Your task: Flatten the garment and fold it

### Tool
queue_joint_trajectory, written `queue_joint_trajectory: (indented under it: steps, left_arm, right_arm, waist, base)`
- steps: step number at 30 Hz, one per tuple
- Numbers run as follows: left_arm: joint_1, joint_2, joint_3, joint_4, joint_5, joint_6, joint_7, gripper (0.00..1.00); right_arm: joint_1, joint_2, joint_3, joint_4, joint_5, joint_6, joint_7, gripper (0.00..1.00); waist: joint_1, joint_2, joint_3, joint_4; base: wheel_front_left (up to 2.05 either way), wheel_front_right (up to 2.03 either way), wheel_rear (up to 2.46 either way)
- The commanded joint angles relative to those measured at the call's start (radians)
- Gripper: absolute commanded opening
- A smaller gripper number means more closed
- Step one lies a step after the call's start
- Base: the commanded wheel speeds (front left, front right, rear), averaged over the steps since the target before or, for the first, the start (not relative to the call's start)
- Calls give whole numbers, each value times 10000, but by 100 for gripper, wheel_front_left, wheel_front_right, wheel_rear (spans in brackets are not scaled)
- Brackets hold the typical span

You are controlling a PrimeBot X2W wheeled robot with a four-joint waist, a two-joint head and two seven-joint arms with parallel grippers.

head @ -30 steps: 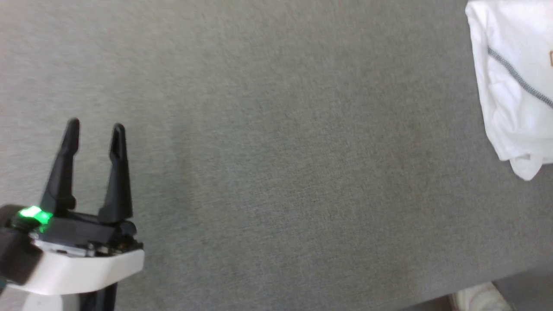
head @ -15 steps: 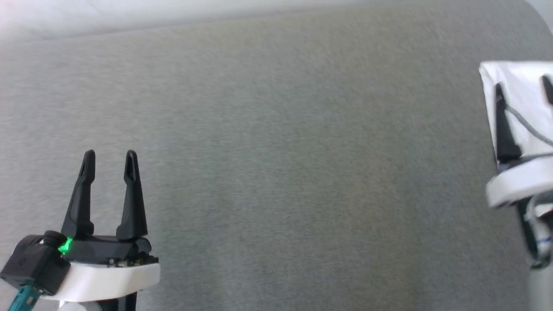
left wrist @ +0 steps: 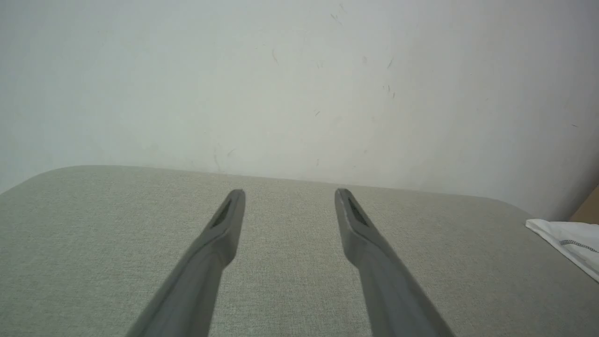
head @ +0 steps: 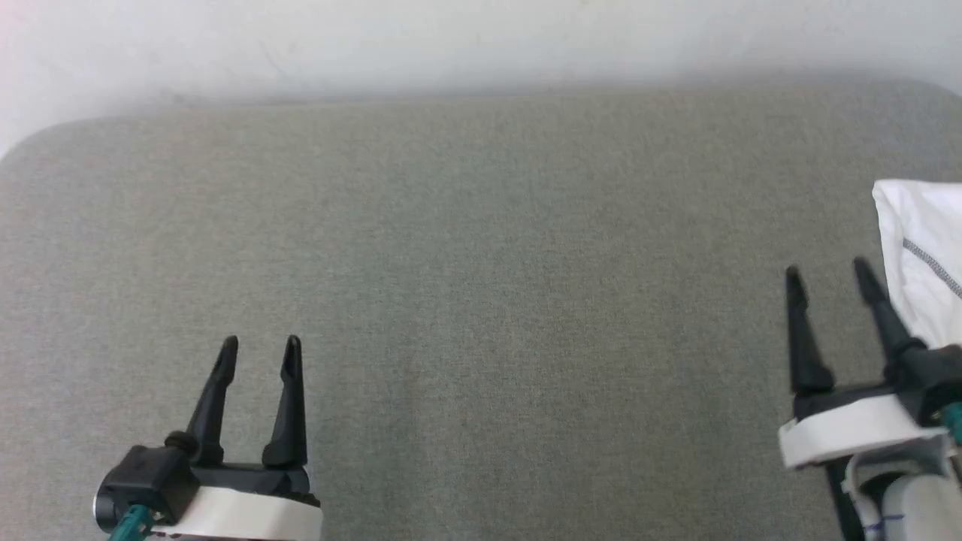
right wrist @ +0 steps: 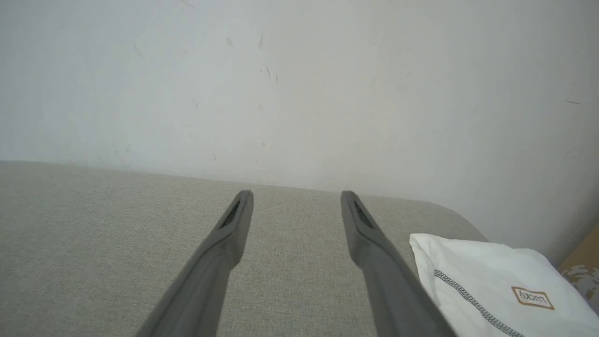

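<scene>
Nearest me, my left gripper (head: 261, 342) and right gripper (head: 825, 268) hung wide open and empty over the grey tabletop (head: 481, 225). Just beside the right one, at the far right edge, lay the white garment (head: 921, 248) in a compact packet. I judged it needed pulling to the centre before spreading.

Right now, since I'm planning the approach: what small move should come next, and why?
Probably shift the right gripper a little to its right, onto the near edge of the white T-shirt. Its jaws stand open and empty just beside the shirt, which lies at the right end of the grey padded surface, while the left gripper, also open, is far off on the other side.
</scene>
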Motion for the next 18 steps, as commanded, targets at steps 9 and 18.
queue_joint_trajectory:
  steps: [9, 18]
  left_arm:
    - [40, -162, -202, 656, 163, -72, -45, 100]
    - [-272, -2, -468, 754, 104, -78, -45, 100]
  right_arm:
    - [94, 34, 328, 1603, 291, -19, -683, 100]
    - [-400, 35, 249, 2591, 613, -19, -1050, 100]
  waist:
    - [1, 0, -499, 131]
    - [1, 0, -249, 46]
  base:
    - [0, 0, 0]
    - [0, 0, 0]
